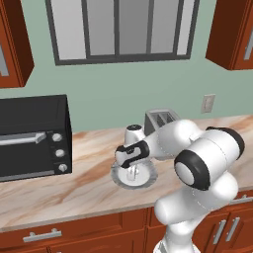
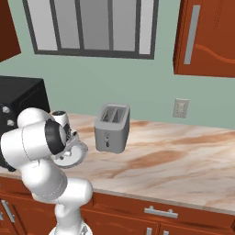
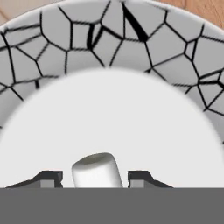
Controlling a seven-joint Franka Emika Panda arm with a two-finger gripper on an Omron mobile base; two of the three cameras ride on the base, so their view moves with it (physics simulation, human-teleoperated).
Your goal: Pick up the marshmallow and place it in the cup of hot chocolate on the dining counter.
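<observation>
White arm links fill the right of the left base view, reaching left and down to a grey plate (image 1: 132, 177) on the marble desk (image 1: 89, 183). The pincer (image 1: 132, 174) hangs over the plate's middle, its fingers pointing down at it. A black toaster oven (image 1: 33, 136) stands at the far left, and a silver toaster (image 1: 160, 118) sits just behind the arm, against the green wall.

From the right base view, the arm crowds the left side and hides part of the plate (image 2: 75, 155); its rim and white centre peek out beside the wrist. The toaster (image 2: 112, 127) stands to the right of it on the desk (image 2: 174, 160), with the toaster oven (image 2: 18, 98) at the far left.

Looking along the hand, the marshmallow (image 3: 97, 170) lies on the plate's smooth white centre (image 3: 113, 118), ringed by a cracked grey rim. It sits between the two dark fingertips (image 3: 139, 178), with a slim gap showing on each side, so the pincer is apart and not clamped on it.
</observation>
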